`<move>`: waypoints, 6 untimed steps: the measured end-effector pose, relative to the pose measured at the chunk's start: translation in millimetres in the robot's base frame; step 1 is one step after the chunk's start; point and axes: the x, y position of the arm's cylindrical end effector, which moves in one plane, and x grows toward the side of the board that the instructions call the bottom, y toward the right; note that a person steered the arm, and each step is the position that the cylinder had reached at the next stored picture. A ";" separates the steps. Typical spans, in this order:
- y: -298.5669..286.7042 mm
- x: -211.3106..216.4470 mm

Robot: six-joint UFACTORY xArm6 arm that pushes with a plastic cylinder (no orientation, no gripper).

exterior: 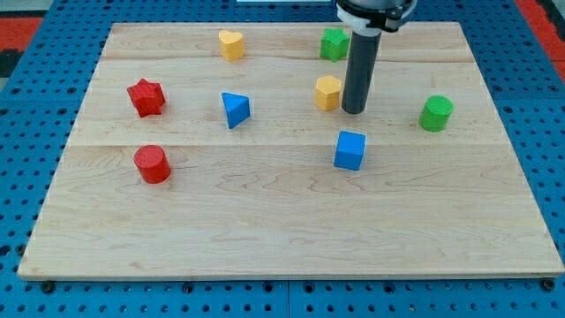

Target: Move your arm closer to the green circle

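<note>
The green circle (436, 113), a short green cylinder, stands near the view's right edge of the wooden board (282, 238). My tip (354, 110) is the lower end of a dark rod that comes down from the view's top. It rests on the board to the left of the green circle, well apart from it. The tip is just to the right of a yellow hexagon block (327, 92), very close to it or touching; I cannot tell which. A blue cube (350, 150) lies just below the tip.
A green star block (334, 42) sits above the tip near the board's top edge. A yellow heart (231, 43), a blue triangle (235, 109), a red star (146, 97) and a red cylinder (152, 164) lie on the left half.
</note>
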 end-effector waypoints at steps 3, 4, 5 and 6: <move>-41.1 11.4; -37.2 11.4; -23.6 4.4; 9.9 2.7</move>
